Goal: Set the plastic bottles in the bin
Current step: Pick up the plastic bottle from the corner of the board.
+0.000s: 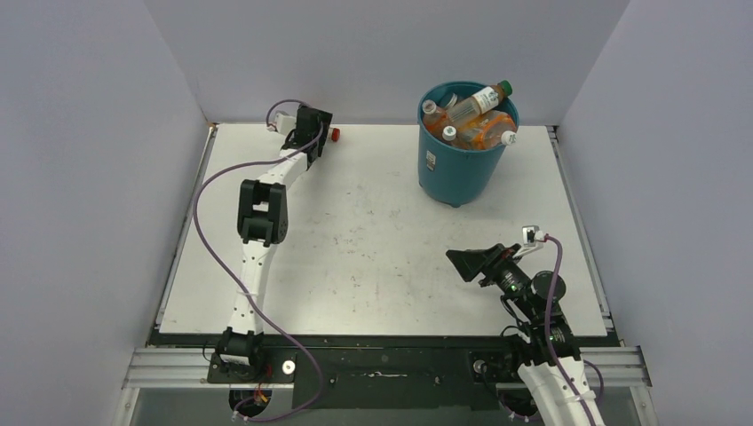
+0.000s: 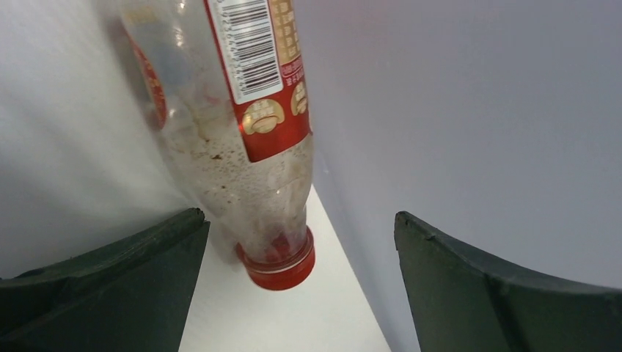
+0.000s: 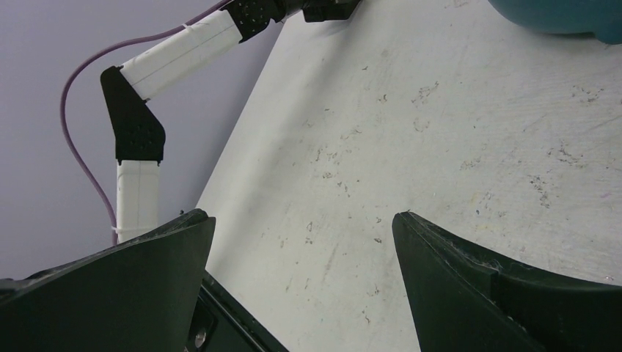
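Top view: bin (image 1: 456,167), teal and tapering, stands upper right on the white table (image 1: 355,240), with a white sticker on its side. It is heaped with clear bottles (image 1: 484,131), several orange; one with a white label and green cap (image 1: 504,87) lies on top. The left gripper (image 1: 318,131) is at the upper left, by the back wall, with a red cap (image 1: 335,134) just beside it. The right gripper (image 1: 457,261) is lower right.

Left wrist: fingers (image 2: 110,286) spread wide. Between them lies a clear bottle (image 2: 242,147), nearer the left finger, with a red barcoded label, brown flecks and droplets inside, against the wall.

Right wrist: fingers (image 3: 117,293) apart over scuffed table, gripping nothing. Bin base upper right.
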Action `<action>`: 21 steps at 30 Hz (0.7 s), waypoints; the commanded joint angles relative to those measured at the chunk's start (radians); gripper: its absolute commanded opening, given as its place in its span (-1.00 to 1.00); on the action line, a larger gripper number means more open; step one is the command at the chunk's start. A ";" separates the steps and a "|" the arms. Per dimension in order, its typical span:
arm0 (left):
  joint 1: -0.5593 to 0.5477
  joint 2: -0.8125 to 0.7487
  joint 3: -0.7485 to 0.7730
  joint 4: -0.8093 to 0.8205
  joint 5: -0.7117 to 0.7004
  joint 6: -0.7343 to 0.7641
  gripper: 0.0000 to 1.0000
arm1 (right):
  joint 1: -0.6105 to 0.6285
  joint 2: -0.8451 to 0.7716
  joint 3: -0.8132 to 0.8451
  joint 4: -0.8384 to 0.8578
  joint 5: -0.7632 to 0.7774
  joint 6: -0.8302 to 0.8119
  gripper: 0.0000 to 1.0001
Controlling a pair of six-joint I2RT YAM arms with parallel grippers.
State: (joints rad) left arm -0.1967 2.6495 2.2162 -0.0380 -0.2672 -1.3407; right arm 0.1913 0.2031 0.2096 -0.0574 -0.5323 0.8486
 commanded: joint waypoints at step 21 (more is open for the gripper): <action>-0.010 0.406 0.434 0.089 -0.032 -0.199 0.27 | 0.012 0.167 -0.060 0.193 0.005 -0.012 0.92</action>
State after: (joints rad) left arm -0.2077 2.9780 2.6308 0.0715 -0.2817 -1.5372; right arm 0.1967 0.3275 0.1558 0.0273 -0.5312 0.8501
